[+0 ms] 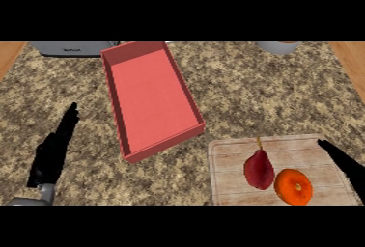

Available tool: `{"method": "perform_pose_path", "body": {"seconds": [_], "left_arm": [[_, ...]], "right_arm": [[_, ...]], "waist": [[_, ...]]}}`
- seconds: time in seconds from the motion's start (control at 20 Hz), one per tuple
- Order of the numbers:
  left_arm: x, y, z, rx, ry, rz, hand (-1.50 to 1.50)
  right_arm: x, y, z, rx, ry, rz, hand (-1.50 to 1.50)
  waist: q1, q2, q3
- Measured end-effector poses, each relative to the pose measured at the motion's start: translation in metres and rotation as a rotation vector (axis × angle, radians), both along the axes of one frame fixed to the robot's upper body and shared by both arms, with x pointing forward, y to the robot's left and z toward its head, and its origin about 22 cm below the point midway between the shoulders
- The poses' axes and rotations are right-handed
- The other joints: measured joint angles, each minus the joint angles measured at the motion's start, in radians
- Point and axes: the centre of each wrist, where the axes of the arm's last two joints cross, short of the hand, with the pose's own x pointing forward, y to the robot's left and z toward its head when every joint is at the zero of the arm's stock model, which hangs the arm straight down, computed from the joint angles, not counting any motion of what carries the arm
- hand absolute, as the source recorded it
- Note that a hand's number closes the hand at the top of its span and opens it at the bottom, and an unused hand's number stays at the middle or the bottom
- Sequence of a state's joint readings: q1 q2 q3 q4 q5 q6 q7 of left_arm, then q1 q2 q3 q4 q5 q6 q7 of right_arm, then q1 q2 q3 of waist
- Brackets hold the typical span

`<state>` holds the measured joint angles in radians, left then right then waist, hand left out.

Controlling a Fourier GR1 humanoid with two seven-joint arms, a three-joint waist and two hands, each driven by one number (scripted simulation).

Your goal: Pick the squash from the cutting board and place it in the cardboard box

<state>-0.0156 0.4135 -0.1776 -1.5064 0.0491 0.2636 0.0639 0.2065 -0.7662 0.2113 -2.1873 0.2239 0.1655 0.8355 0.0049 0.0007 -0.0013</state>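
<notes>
1. Worktop [285,96]: speckled brown and beige stone, grainy-looking, matt.
2. Edge strips [8,53] at left and right: smooth light wood.
3. Box [153,91]: plain salmon-pink card, smooth and matt inside and out.
4. Board [235,154]: pale wood with visible grain and plank lines, unpolished.
5. Pear [259,170]: smooth dark red skin with a slight sheen.
6. Squash [293,186]: bright orange skin, mostly matt.
7. Left hand [51,157]: matt black.
8. Appliance [71,48] at the back: smooth grey, metal-like.

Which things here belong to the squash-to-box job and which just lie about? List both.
Job: round orange squash, probably; cutting board; pink cardboard box; right hand at the board's right edge.
Lying about: dark red pear on the board; grey appliance and pale cup at the far edge; left hand, resting open at the left.
</notes>
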Motion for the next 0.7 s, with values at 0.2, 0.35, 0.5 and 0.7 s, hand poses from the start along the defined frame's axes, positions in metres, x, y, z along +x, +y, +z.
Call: {"method": "perform_pose_path", "body": {"seconds": [0.2, 0.35, 0.5, 0.7], "left_arm": [[-0.006, 0.000, -0.003, 0.001, -0.003, 0.008, 0.00], [-0.008, -0.004, 0.000, 0.002, -0.006, 0.009, 0.00], [-0.007, -0.002, 0.003, 0.001, -0.007, 0.015, 0.00], [-0.002, 0.001, 0.002, 0.003, -0.003, 0.011, 0.00]], "right_arm": [[0.005, 0.013, -0.010, -0.019, 0.021, -0.030, -1.50], [0.006, 0.011, -0.021, -0.039, 0.049, -0.043, -1.50], [0.009, 0.017, -0.027, -0.052, 0.068, -0.048, -1.50], [0.008, 0.018, -0.035, -0.060, 0.086, -0.050, -1.50]], "waist": [[-0.001, -0.001, 0.001], [-0.003, -0.001, 0.001], [-0.004, -0.001, 0.001], [-0.006, -0.001, 0.001]]}}
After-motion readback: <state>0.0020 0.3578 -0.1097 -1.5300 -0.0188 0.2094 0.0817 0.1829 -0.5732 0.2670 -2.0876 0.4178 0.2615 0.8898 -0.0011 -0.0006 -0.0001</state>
